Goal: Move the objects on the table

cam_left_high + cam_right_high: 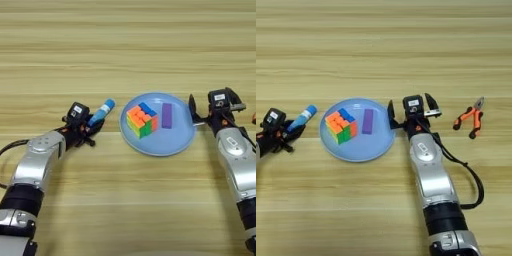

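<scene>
Left gripper (94,126) grips blue stick (102,111); right gripper (409,109) spread beside plate (331,145)

Light-brown wooden plank table (381,45) carries a round pale-blue plate (357,150) at centre and orange-handled metal pliers (470,118) to its right.

worktop (125,45) light-brown, plank grain. stick (102,111) blue, lighter cap, white band. plate (165,145) pale blue. cube (142,120) multicolour. block (166,115) purple. pliers (471,116) orange and black handles.
</scene>
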Controlling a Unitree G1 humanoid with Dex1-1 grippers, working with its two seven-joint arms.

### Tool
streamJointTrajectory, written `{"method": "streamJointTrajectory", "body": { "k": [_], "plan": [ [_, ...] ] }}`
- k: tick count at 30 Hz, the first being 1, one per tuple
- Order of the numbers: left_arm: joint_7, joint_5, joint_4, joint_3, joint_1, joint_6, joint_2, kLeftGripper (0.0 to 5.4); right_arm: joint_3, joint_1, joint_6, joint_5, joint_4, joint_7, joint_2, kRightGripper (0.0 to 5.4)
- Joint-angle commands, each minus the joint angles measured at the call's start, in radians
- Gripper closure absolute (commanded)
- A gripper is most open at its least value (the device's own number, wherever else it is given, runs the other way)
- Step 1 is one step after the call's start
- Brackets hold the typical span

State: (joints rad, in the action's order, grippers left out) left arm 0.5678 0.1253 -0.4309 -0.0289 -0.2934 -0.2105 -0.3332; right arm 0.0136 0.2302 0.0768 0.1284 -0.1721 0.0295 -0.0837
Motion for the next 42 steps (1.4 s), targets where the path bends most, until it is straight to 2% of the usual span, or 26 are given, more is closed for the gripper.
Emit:
{"method": "streamJointTrajectory", "body": {
  "k": [1,16,28,32,37,42],
  "plan": [
    [0.004,0.000,-0.012,0.005,-0.007,-0.005,0.000,4.07,-0.002,0.016,-0.007,-0.007,-0.004,-0.005,-0.002,0.00],
    [0.007,0.011,0.015,0.030,-0.015,0.003,0.001,4.07,-0.001,0.018,-0.008,-0.006,-0.005,-0.003,0.000,0.00],
    [0.010,0.026,0.097,0.045,-0.016,-0.020,-0.003,4.07,-0.009,0.013,-0.025,-0.015,0.013,-0.004,0.003,0.00],
    [0.011,0.042,0.169,0.052,-0.008,-0.042,-0.008,4.07,-0.011,0.011,-0.038,-0.022,0.028,-0.003,0.007,0.00],
    [0.015,0.067,0.304,0.050,0.015,-0.082,-0.010,4.07,-0.013,0.001,-0.048,-0.108,0.080,-0.056,0.038,0.00],
    [0.007,0.076,0.362,0.046,0.016,-0.115,-0.006,4.07,-0.017,-0.005,-0.051,-0.218,0.133,-0.130,0.071,0.00]
  ]
}}
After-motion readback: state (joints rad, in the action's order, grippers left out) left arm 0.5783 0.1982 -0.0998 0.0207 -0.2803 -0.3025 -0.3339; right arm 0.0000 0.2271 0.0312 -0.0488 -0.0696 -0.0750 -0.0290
